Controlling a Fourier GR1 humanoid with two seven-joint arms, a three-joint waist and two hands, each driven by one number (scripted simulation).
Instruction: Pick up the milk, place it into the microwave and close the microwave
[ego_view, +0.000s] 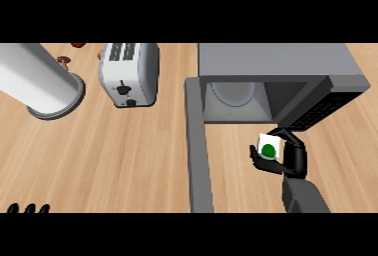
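Right then, the microwave (295, 65) stood with its door (198, 150) swung fully open, the door reaching out from the left edge of the oven's mouth toward the robot. Inside the cavity a pale round turntable (235, 92) showed on the grey floor.

Just in front of the microwave's opening, toward its right corner, the right hand (284, 160) held the milk (269, 147), a small white carton with a green round mark on its face. The black fingers and thumb were curled round the carton from behind and below, so only its front and top edge showed. The carton was lifted off the wooden desk (96, 160) and tilted a little, its upper corner close to the microwave's dark control panel (321, 107), though whether it touched I could not tell. It was not yet inside the cavity.

Left of the microwave stood a silver toaster (129, 74), and further left again a tall white cylinder (40, 82) with a grey rim. Some small reddish-brown bits (65, 61) lay between the cylinder and the toaster, too small to make out.

Far from the microwave, at the lower left edge, only the fingertips of the left hand (28, 208) poked up, straight and resting.
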